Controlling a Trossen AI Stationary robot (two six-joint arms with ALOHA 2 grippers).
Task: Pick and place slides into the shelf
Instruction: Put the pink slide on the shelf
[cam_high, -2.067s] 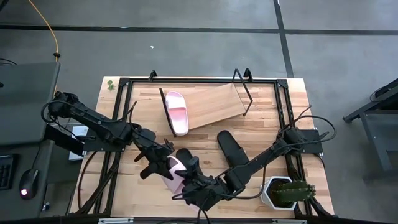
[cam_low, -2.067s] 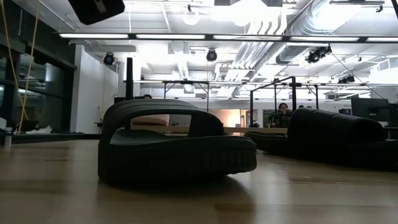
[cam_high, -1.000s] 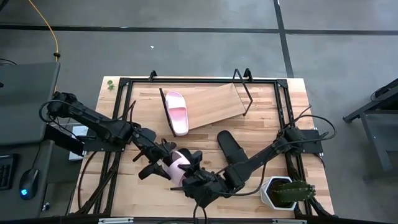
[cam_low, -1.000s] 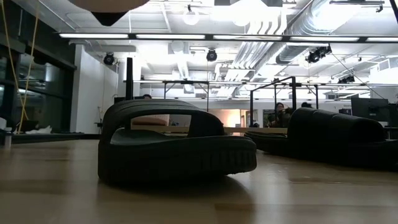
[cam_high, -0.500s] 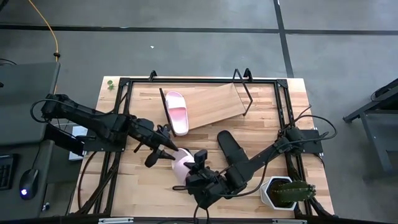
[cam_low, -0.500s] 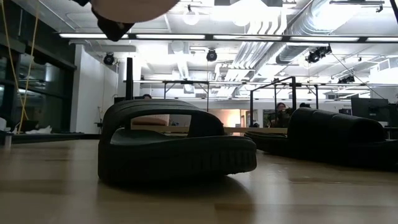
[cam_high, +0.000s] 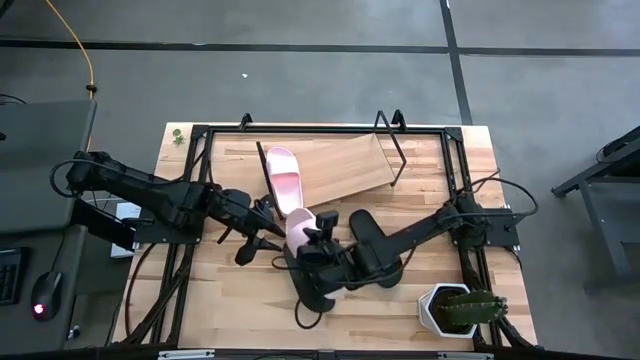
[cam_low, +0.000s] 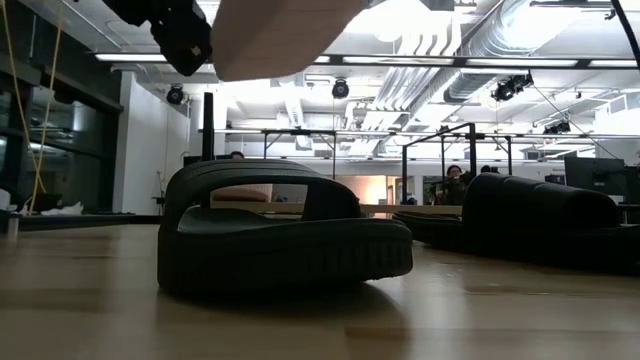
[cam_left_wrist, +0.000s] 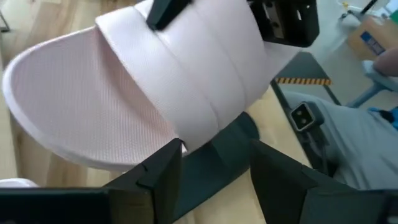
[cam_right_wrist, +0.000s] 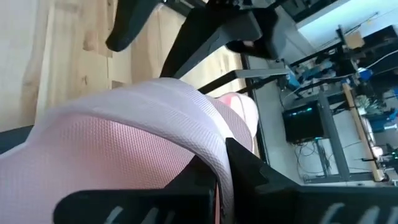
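Transfer step, second pink slide. The right gripper (cam_high: 318, 243) is clamped on the strap of a pink slide (cam_high: 299, 226), held off the table near the lower edge of the shelf (cam_high: 340, 170), where the other pink slide (cam_high: 283, 180) already rests at its left end. The left gripper (cam_high: 262, 236), fingers spread and holding nothing, sits just beside the lifted slide. Two black slides lie on the table (cam_high: 440, 170): one (cam_high: 372, 240) under the right arm, the other (cam_low: 285, 240) seen best in the low view. Judged next: carry the slide over the board and lay it beside its mate before letting go.
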